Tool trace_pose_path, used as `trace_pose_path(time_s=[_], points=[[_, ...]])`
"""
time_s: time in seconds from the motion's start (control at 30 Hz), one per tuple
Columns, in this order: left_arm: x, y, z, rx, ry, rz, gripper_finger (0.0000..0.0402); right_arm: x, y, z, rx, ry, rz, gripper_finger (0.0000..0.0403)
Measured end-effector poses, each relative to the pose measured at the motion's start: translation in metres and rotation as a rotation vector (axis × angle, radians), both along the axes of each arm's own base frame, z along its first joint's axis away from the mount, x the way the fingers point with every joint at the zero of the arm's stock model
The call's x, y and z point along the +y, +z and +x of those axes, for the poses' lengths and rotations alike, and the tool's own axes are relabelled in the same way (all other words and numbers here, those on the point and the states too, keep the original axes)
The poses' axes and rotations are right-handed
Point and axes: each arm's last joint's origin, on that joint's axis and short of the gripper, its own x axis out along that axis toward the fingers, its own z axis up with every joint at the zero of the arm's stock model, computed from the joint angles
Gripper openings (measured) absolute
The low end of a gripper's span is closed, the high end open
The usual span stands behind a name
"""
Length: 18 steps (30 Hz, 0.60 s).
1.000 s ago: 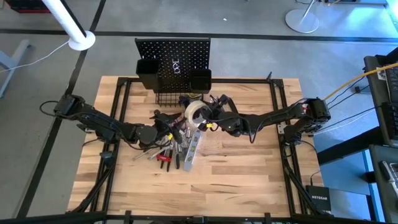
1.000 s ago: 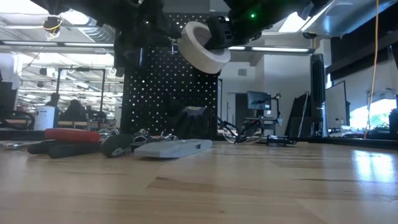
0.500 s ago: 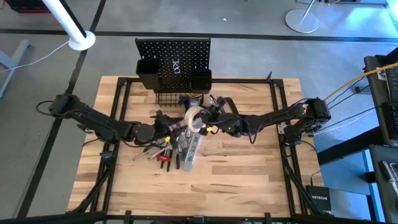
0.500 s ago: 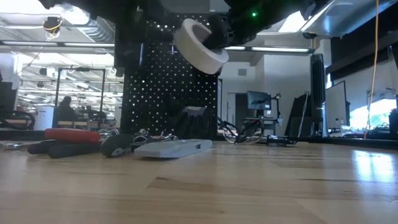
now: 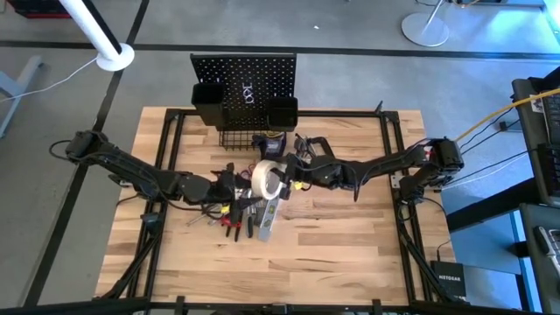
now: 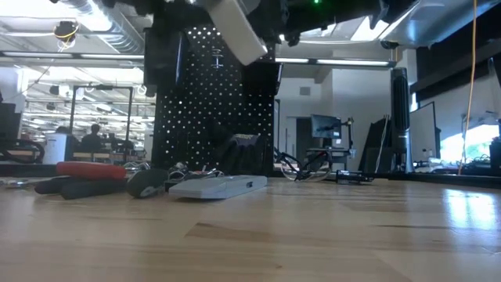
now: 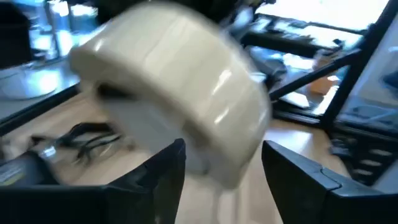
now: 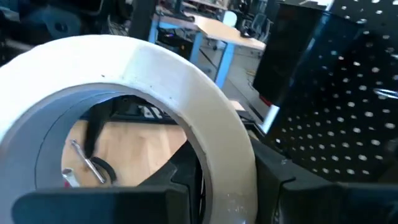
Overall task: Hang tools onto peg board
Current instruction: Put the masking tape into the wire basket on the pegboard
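As right gripper [image 5: 282, 181] holds tape roll [image 5: 266, 178] | left gripper [image 5: 234, 186] fingers open beside it

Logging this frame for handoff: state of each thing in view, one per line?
tape roll: held in the air by the right gripper, off the table
left gripper: open, right beside the roll
level bar: flat on the table
red-handled pliers: lying on the table
peg board: upright, no tools hung

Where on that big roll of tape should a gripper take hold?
By the band wall: one finger inside the open core, one outside, as the right gripper holds the tape roll. The left gripper comes from the opposite side, its fingers apart around the rim.
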Motion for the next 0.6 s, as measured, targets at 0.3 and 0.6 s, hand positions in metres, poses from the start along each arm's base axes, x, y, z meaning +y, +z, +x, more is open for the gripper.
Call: trace_pose_path(time_s=[0.3,0.6], points=[[-0.0034,0.001,-0.0005,-0.006,-0.05,0.039,0.0136,0.0026,-0.0091,0.0095,-0.062,0.066,0.027,0.009],[-0.0073,0.0001,-0.0012,0.006,-0.074,0.088,0.0075,0.0033,-0.0075,0.0101,-0.079,0.088,0.04,0.0124]])
